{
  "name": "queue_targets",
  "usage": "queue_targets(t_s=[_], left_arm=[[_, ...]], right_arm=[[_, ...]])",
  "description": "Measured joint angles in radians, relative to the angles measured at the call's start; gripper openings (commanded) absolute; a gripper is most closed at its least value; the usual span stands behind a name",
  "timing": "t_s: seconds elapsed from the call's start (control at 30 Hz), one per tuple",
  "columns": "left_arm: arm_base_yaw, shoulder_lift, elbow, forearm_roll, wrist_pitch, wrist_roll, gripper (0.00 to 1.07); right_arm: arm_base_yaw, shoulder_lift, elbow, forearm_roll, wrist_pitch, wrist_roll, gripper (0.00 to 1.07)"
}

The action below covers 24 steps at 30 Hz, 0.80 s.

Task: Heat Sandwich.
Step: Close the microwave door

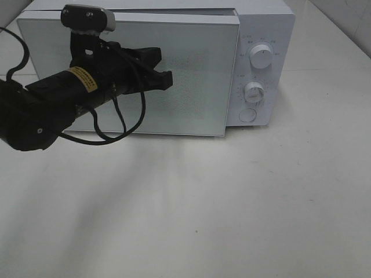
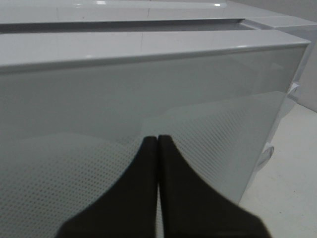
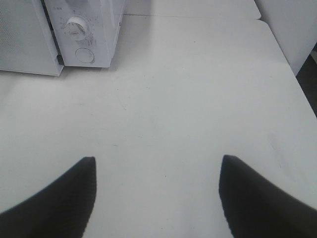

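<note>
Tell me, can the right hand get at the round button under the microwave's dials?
Probably yes. The right hand is open and faces the round button across the table, with nothing between. The left hand is off at the door, clear of that path.

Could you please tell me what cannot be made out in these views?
The sandwich: in no view; the microwave door screens the inside in the exterior high and left wrist views.
Whether the left gripper touches the door: its shut fingers cover the contact spot in the left wrist view.
Markings around the lower dial: too small in the exterior high and right wrist views.
</note>
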<state>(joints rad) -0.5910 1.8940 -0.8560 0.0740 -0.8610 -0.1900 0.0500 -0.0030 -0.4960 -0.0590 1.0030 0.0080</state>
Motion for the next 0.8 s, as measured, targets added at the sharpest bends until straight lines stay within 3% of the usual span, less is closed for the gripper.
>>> queue_targets(t_s=[0.8], left_arm=[[-0.029,0.122,-0.246,0.030,0.151,-0.002,0.00]], right_arm=[[0.000,0.000,0.000,0.000,0.000,0.000,0.68]])
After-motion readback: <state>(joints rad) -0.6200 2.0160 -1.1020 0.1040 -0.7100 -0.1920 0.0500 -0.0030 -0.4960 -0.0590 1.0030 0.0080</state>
